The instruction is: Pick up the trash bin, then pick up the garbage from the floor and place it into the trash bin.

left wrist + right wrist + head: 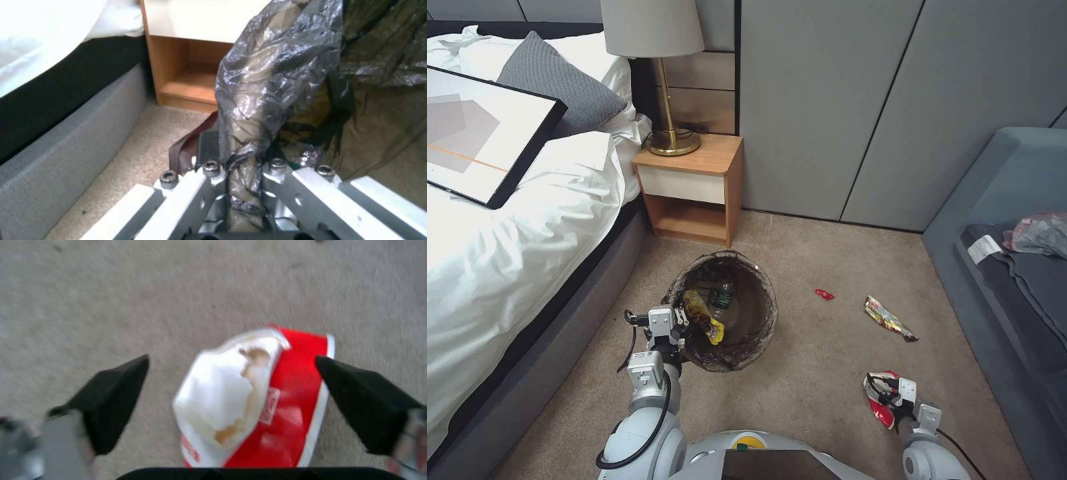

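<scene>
Wooden nightstand (pixel 694 190) carries a brass lamp (pixel 657 73). Bed (pixel 500 233) holds a grey pillow (pixel 557 83) and framed picture (pixel 477 133).

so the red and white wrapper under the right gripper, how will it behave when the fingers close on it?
Likely floppy: the red and white wrapper lies crumpled and torn open on the carpet, so it should crush between the fingers of the open right gripper. Probably very light, since it looks empty. The glossy film may slip, so pinching a fold seems safer.
</scene>
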### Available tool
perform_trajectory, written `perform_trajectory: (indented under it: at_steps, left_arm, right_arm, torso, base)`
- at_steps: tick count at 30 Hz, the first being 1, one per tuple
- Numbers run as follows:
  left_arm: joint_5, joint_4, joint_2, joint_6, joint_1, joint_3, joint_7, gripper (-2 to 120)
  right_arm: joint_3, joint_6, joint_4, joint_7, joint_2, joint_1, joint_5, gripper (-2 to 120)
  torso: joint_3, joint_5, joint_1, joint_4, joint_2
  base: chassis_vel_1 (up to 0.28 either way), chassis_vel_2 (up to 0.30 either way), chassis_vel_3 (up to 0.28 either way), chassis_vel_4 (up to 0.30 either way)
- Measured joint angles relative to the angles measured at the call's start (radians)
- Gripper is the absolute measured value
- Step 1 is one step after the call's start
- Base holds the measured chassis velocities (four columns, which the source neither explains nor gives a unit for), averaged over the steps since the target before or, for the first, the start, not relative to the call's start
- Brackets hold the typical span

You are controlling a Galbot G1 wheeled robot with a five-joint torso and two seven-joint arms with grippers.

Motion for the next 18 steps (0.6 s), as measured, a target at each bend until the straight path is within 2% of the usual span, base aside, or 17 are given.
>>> perform_trajectory:
  at_steps: [4,5,8,9,11,12,15,16,18]
  left_arm:
    - [0.000,0.000,0.000,0.000,0.000,0.000,0.000,3]
    - [0.000,0.000,0.000,0.000,0.000,0.000,0.000,3]
    - [0.000,0.000,0.000,0.000,0.000,0.000,0.000,3]
    - [0.000,0.000,0.000,0.000,0.000,0.000,0.000,3]
    - [0.000,0.000,0.000,0.000,0.000,0.000,0.000,3]
    - [0.000,0.000,0.000,0.000,0.000,0.000,0.000,3]
    - [0.000,0.000,0.000,0.000,0.000,0.000,0.000,3]
    - [0.000,0.000,0.000,0.000,0.000,0.000,0.000,3]
    - [0.000,0.000,0.000,0.000,0.000,0.000,0.000,3]
  right_arm:
    - [0.004,0.007,-0.055,-0.003,0.002,0.015,0.000,69]
    - [0.004,0.007,-0.055,-0.003,0.002,0.015,0.000,69]
    - [0.005,0.019,-0.082,-0.005,0.008,0.015,-0.001,55]
    - [0.005,0.019,-0.082,-0.005,0.008,0.015,-0.001,55]
    - [0.006,0.034,-0.098,-0.006,0.014,0.016,-0.012,43]
    - [0.006,0.034,-0.098,-0.006,0.014,0.016,-0.012,43]
    - [0.006,0.043,-0.109,-0.007,0.016,0.019,-0.020,30]
    - [0.006,0.043,-0.109,-0.007,0.016,0.019,-0.020,30]
    - [0.007,0.048,-0.111,-0.008,0.016,0.021,-0.024,18]
  torso:
    - [0.000,0.0000,0.000,-0.0001,0.000]
    - [0.000,0.0000,0.000,-0.0001,0.000]
    - [0.000,0.0000,0.000,-0.0001,0.000]
    - [0.000,0.0000,0.000,-0.0001,0.000]
    - [0.000,0.0000,0.000,-0.0001,0.000]
    - [0.000,0.0000,0.000,-0.0001,0.000]
    - [0.000,0.0000,0.000,0.0000,0.000]
    - [0.000,0.0000,0.000,0.0000,0.000]
    - [0.000,-0.0001,0.000,-0.0001,0.000]
  base:
    - [0.000,0.000,0.000,0.000]
    - [0.000,0.000,0.000,0.000]
    - [0.000,0.000,0.000,0.000]
    - [0.000,0.000,0.000,0.000]
    - [0.000,0.000,0.000,0.000]
    - [0.000,0.000,0.000,0.000]
    - [0.000,0.000,0.000,0.000]
    - [0.000,0.000,0.000,0.000]
    - [0.000,0.000,0.000,0.000]
